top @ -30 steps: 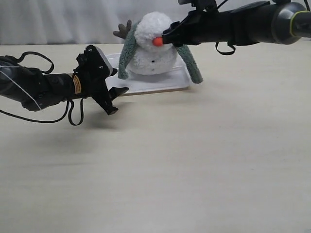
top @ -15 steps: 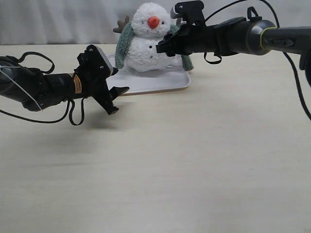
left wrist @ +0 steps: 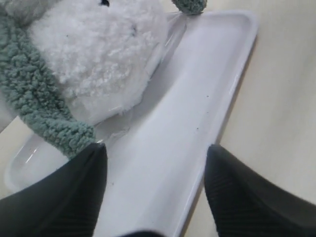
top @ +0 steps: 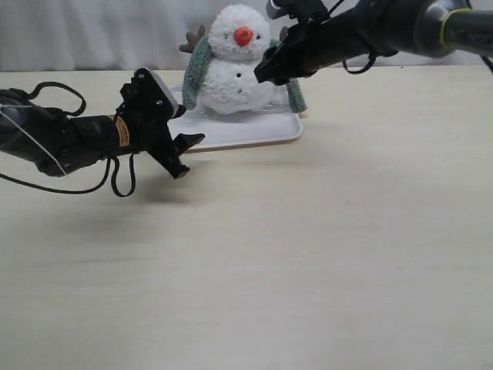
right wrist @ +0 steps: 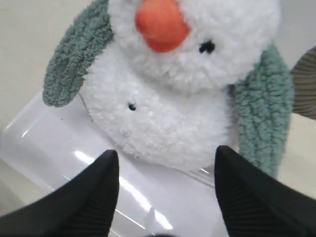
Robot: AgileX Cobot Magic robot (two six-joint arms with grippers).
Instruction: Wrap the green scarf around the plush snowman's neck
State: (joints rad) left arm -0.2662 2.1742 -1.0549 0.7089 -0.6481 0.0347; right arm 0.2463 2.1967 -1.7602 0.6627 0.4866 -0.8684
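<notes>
green scarf (top: 197, 74) on plush snowman (top: 229, 75)

Looks like a robotics lab: bare pale tabletop (top: 308, 254); plain white curtain (top: 92, 35) behind; cabled robot arms (top: 54, 139).

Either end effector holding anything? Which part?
Nothing held. Left end effector and right end effector are both open and empty; scarf hangs free on the snowman.
</notes>
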